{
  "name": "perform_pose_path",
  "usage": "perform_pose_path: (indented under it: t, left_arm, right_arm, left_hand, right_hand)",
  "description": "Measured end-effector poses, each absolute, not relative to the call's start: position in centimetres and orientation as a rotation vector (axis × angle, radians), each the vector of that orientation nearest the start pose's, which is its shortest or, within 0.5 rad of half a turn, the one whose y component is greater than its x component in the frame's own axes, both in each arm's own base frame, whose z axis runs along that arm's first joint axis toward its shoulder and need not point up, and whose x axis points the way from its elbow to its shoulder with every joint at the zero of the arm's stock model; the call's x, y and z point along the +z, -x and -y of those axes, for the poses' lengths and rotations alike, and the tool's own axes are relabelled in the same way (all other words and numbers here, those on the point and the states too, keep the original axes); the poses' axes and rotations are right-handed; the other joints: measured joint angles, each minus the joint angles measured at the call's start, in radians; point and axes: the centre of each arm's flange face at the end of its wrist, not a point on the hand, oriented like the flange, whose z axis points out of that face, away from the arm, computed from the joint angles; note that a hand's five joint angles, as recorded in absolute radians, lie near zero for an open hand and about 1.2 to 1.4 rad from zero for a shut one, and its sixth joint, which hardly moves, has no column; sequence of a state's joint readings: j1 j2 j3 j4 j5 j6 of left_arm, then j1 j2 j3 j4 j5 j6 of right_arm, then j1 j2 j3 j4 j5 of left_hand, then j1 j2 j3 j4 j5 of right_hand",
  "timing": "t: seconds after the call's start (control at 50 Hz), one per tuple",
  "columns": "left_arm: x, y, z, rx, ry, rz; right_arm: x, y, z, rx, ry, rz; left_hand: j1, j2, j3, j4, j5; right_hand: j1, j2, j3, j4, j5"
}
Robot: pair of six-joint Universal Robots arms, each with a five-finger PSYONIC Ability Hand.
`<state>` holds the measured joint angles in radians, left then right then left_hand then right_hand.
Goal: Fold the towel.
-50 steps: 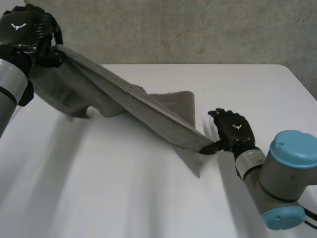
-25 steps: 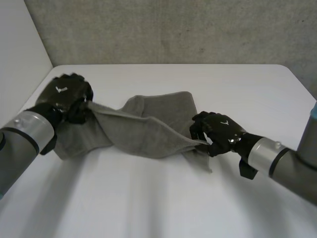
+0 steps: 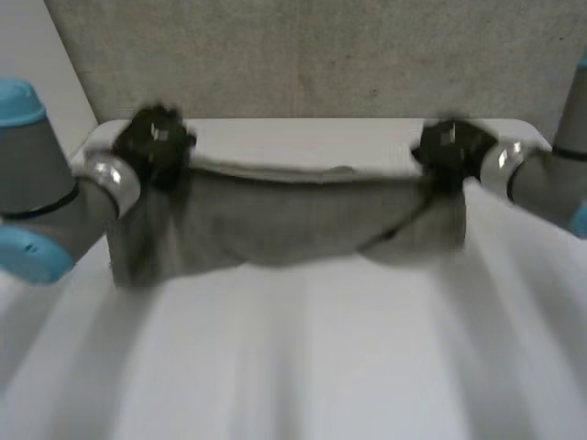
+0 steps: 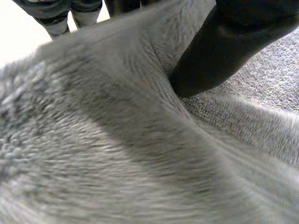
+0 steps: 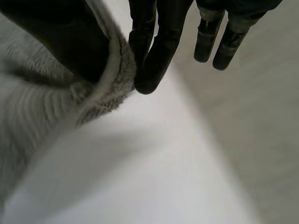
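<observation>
A grey towel [image 3: 293, 225] hangs stretched between my two hands above the far part of the white table [image 3: 303, 367]. My left hand [image 3: 154, 145] is shut on its upper left corner. My right hand [image 3: 447, 148] is shut on its upper right corner. The top edge runs nearly straight from hand to hand and the rest sags below it. In the left wrist view the thumb [image 4: 219, 51] presses into the grey towel [image 4: 117, 140]. In the right wrist view the towel's hem [image 5: 112, 79] is pinched between thumb and fingers [image 5: 154, 56].
A grey wall [image 3: 321, 55] stands right behind the table's far edge. The near half of the white table lies bare in front of the hanging cloth. Both arms reach in from the sides, the left arm [image 3: 37, 192] and the right arm [image 3: 550, 183].
The left hand has come down and the right hand has risen, pulling the towel from a crumpled diagonal into a taut spread. The right hand has closed on its corner.
</observation>
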<state>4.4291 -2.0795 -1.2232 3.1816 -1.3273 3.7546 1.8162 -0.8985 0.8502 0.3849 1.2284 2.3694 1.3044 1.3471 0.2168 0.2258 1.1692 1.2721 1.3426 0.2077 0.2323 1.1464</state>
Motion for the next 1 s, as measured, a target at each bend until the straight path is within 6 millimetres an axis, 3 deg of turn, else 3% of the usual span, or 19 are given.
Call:
perform_pose_path:
  t: [0.08,0.12,0.18,0.26,0.3,0.38,0.52,0.62,0.64,0.7,0.74,0.8,0.86,1.0]
  left_arm:
    - [29.2,28.6,36.1,-2.432,-1.054,-1.561]
    - [32.1,29.2,35.7,-2.572,-0.963,-1.381]
    - [38.3,29.3,33.6,-2.822,-0.759,-1.023]
    - [42.5,28.3,31.5,-2.982,-0.635,-0.813]
    - [42.8,27.8,31.5,-3.006,-0.644,-0.824]
    - [40.0,26.9,33.1,-2.964,-0.77,-1.024]
    - [29.8,25.4,35.2,-2.709,-1.032,-1.543]
    - [22.2,24.3,34.4,-2.445,-1.165,-1.825]
    - [21.4,24.2,34.2,-2.413,-1.184,-1.848]
    - [17.0,23.7,32.4,-2.201,-1.328,-1.953]
    - [15.2,23.6,31.4,-2.097,-1.408,-1.985]
    - [13.1,23.3,29.8,-1.948,-1.529,-2.017]
    - [12.5,23.3,28.9,-1.873,-1.587,-2.039]
    - [14.0,23.6,27.4,-1.841,-1.615,-2.082]
  right_arm:
    - [31.5,-28.1,37.7,-2.391,1.291,-1.723]
    - [34.8,-28.4,37.4,-2.558,1.158,-1.555]
    - [41.0,-28.0,35.7,-2.762,0.893,-1.218]
    - [43.7,-27.1,34.4,-2.768,0.772,-1.057]
    - [43.5,-26.8,34.4,-2.726,0.78,-1.065]
    - [40.9,-26.5,35.0,-2.573,0.873,-1.193]
    - [32.9,-26.2,35.2,-2.231,1.062,-1.471]
    - [26.7,-25.9,33.9,-2.029,1.18,-1.611]
    - [26.0,-25.9,33.7,-2.008,1.193,-1.624]
    - [21.8,-25.8,32.4,-1.886,1.281,-1.705]
    - [20.0,-25.7,31.7,-1.828,1.326,-1.744]
    - [17.9,-25.5,30.5,-1.741,1.401,-1.797]
    - [17.2,-25.4,29.7,-1.691,1.441,-1.823]
    - [18.5,-25.0,28.5,-1.653,1.46,-1.845]
  left_hand:
    - [0.0,0.0,0.0,0.0,0.0]
    - [0.0,0.0,0.0,0.0,0.0]
    - [0.0,0.0,0.0,0.0,0.0]
    - [0.0,0.0,0.0,0.0,0.001]
    - [0.0,0.0,0.0,0.0,0.004]
    - [0.0,0.0,0.0,0.0,0.005]
    - [0.0,0.0,0.0,0.0,0.005]
    - [0.0,0.0,0.0,0.0,0.005]
    - [0.0,0.0,0.0,0.0,0.005]
    - [0.0,0.0,0.0,0.0,0.005]
    - [0.0,0.0,0.0,0.0,0.005]
    - [0.0,0.0,0.0,0.0,0.005]
    - [0.0,0.0,0.0,0.0,0.005]
    - [0.0,0.0,0.0,0.0,0.005]
  right_hand:
    - [0.0,0.0,0.0,0.0,0.0]
    - [0.0,0.0,0.0,0.0,0.0]
    - [0.0,0.001,0.0,0.0,0.006]
    - [0.0,0.001,0.0,0.0,0.014]
    - [0.0,0.001,0.0,0.0,0.014]
    - [0.0,0.001,0.0,0.0,0.014]
    - [0.003,0.001,0.0,0.0,0.014]
    - [0.004,0.006,0.0,0.0,0.014]
    - [0.004,0.006,0.0,0.0,0.014]
    - [0.004,0.006,0.0,0.0,0.014]
    - [0.004,0.006,0.0,0.0,0.013]
    - [0.004,0.006,0.0,0.0,0.014]
    - [0.004,0.006,0.0,0.0,0.014]
    - [0.004,0.006,0.0,0.0,0.014]
